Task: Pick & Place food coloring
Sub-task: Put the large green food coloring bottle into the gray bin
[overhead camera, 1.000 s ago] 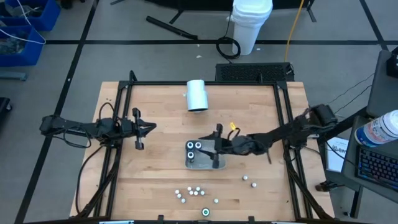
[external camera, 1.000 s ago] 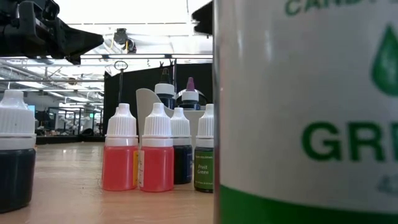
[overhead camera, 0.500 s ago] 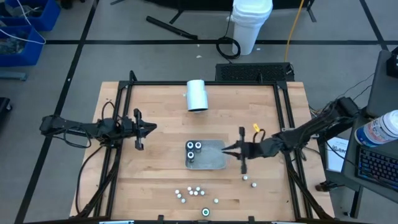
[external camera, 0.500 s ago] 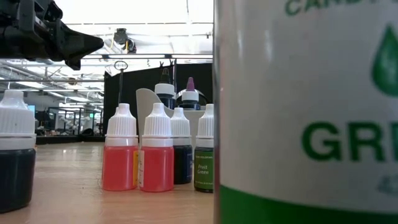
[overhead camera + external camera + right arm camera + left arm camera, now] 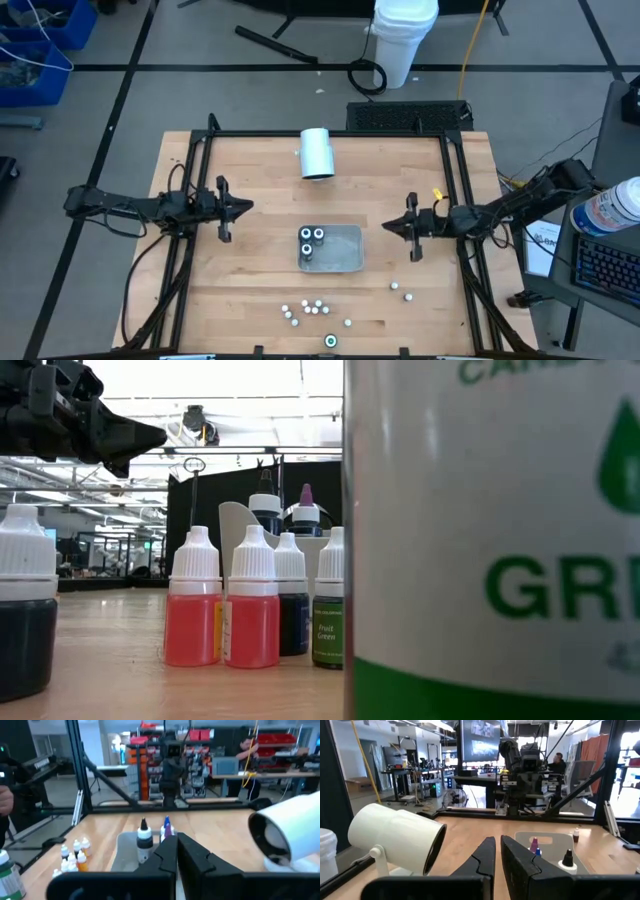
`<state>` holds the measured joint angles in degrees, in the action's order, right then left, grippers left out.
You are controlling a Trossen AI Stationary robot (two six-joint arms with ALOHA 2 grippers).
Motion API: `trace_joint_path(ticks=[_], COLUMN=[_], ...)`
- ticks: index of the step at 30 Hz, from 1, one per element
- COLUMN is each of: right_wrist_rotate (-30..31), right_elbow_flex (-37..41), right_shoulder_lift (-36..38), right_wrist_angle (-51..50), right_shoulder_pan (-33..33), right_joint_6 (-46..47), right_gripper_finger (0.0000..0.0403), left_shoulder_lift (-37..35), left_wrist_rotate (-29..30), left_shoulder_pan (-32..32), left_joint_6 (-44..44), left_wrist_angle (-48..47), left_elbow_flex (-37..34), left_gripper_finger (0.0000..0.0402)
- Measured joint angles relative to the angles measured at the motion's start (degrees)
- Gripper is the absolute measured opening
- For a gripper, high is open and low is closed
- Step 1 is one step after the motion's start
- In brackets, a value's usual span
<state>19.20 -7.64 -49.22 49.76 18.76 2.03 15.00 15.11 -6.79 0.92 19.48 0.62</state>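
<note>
From my seat the right gripper, fingers pinched shut on nothing, hangs right of the tray, nearer than the left gripper to the loose bottles on the bench.

A wooden table is occupied by a grey tray, a white cylinder and scattered food coloring bottles.

"GRE" near bottle, "Fruit Green" sm. bottle

bottles red, white caps | tray grey | cylinder white
</note>
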Motion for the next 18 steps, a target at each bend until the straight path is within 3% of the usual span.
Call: trace_joint_path(ticks=[10, 18], right_wrist_rotate=[0.0, 0.5], right_elbow_flex=[0.9, 0.9], right_shoulder_lift=[15.5, 18.6], right_wrist_angle=[-13.0, -17.6], right_shoulder_pan=[0.0, 0.0], right_joint_6=[-0.1, 0.1], right_gripper_finger=[0.0001, 0.0001], left_shoulder_lift=[0.0, 0.0], left_wrist_rotate=[-0.1, -0.1], left_shoulder_pan=[0.0, 0.0], left_joint_6=[-0.4, 0.3], left_wrist_angle=[-1.6, -1.7], left_elbow_flex=[0.0, 0.0], left_gripper_finger=[0.0037, 0.0037])
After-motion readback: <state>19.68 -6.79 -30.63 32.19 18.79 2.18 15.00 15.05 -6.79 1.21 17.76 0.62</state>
